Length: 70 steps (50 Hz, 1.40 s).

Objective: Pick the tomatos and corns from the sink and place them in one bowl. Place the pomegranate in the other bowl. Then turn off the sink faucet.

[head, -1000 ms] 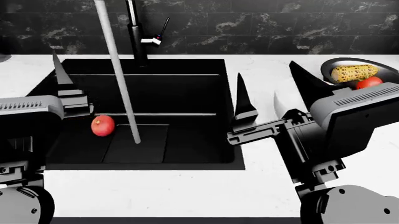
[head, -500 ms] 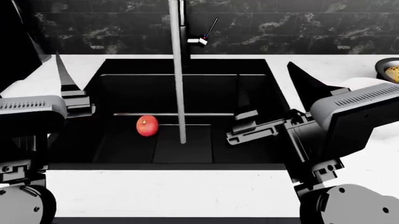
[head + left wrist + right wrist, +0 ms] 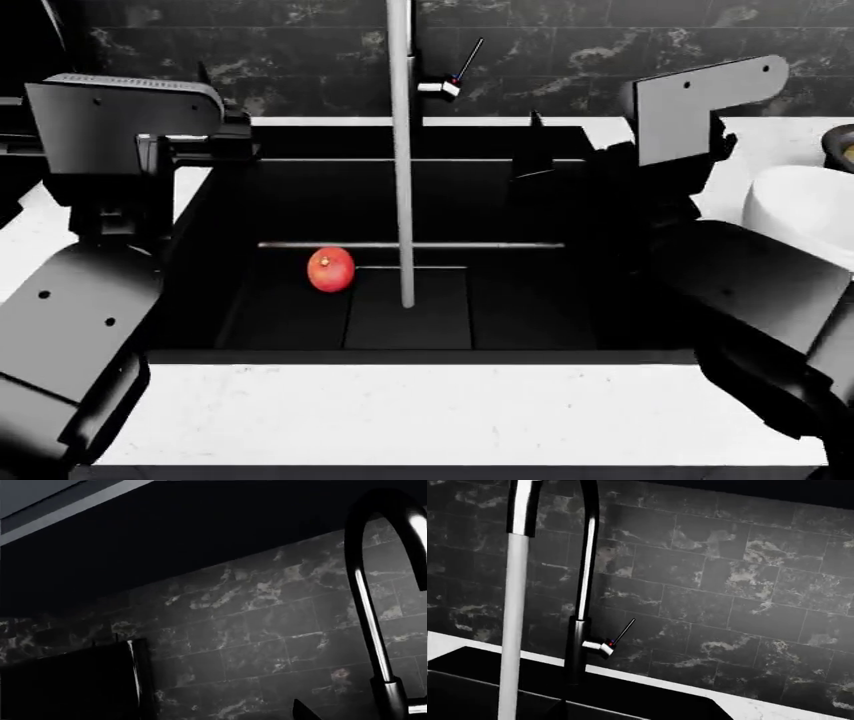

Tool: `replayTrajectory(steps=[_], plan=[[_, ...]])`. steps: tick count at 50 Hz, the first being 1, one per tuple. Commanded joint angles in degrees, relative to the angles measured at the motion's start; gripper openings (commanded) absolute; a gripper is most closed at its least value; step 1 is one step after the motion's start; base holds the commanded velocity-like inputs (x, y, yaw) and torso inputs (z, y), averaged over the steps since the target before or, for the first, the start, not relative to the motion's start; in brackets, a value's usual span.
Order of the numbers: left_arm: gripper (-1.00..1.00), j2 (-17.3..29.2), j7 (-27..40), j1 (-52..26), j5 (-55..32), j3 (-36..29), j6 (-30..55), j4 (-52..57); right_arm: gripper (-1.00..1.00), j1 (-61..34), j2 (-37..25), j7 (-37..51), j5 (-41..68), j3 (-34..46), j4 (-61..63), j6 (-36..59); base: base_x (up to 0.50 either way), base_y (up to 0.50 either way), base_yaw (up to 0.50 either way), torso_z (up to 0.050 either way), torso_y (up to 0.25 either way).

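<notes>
Pomegranate (image 3: 330, 269): an oval red fruit is lying on the floor of the black sink (image 3: 534, 320), at about nine o'clock from the foot of the water stream (image 3: 403, 200), just beside it. From the pincers outward: both arms are raised to either side of the basin, the left gripper (image 3: 214, 145) at ten o'clock of the head view, the right gripper (image 3: 534, 150) at one o'clock. Neither set of fingers is showing clearly, so I cannot tell whether they are spread or pressed together; nothing appears to be held. The wrist cameras are facing the marble backsplash and the faucet (image 3: 584, 580), whose thin lever (image 3: 622, 632) is tilting up toward one o'clock. Water is running. A white bowl (image 3: 801, 215) is sitting at three o'clock on the counter. The fruit looks oval, with its long axis up and down the head view; a small pale spot is facing upward. Judging by this, the pomegranate pick is in hand: next, a gripper needs lowering into the basin, fingers spread.
</notes>
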<state>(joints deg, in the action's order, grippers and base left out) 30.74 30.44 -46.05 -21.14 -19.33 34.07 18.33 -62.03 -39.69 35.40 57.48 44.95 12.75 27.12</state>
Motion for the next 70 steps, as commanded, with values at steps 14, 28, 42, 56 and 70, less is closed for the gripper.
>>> replayTrajectory(steps=[14, 28, 42, 56, 70], plan=[[1.0, -4.2, -8.7, -16.1, 0.8, -4.6, 1.1, -24.8, 1.0, -17.2, 13.1, -9.9, -5.6, 5.4, -34.7, 7.2, 0.29, 0.0, 0.0, 0.0, 0.0], [1.0, -3.6, -8.4, -15.8, 0.9, -4.6, 1.2, -24.3, 1.0, -17.1, 12.2, -9.2, -5.2, 5.1, -33.0, 7.8, 0.5, 0.0, 0.0, 0.0, 0.001], [1.0, -3.0, -8.3, -14.6, 0.6, -4.3, 1.0, -23.6, 1.0, -17.0, 11.9, -8.6, -5.1, 4.9, -32.3, 7.9, 0.5, 0.0, 0.0, 0.0, 0.001], [1.0, -1.9, -12.2, -11.6, -6.6, -1.1, 3.2, -17.6, 1.0, -16.2, 9.6, -7.0, -2.9, 4.2, -26.5, 10.1, 0.38, 0.0, 0.0, 0.0, 0.0], [1.0, 12.1, -25.9, -9.9, -21.8, -3.3, 18.3, 4.4, 1.0, -21.1, 4.1, -5.6, 6.3, 5.1, -9.7, 24.4, 0.0, 0.0, 0.0, 0.0, 0.0]])
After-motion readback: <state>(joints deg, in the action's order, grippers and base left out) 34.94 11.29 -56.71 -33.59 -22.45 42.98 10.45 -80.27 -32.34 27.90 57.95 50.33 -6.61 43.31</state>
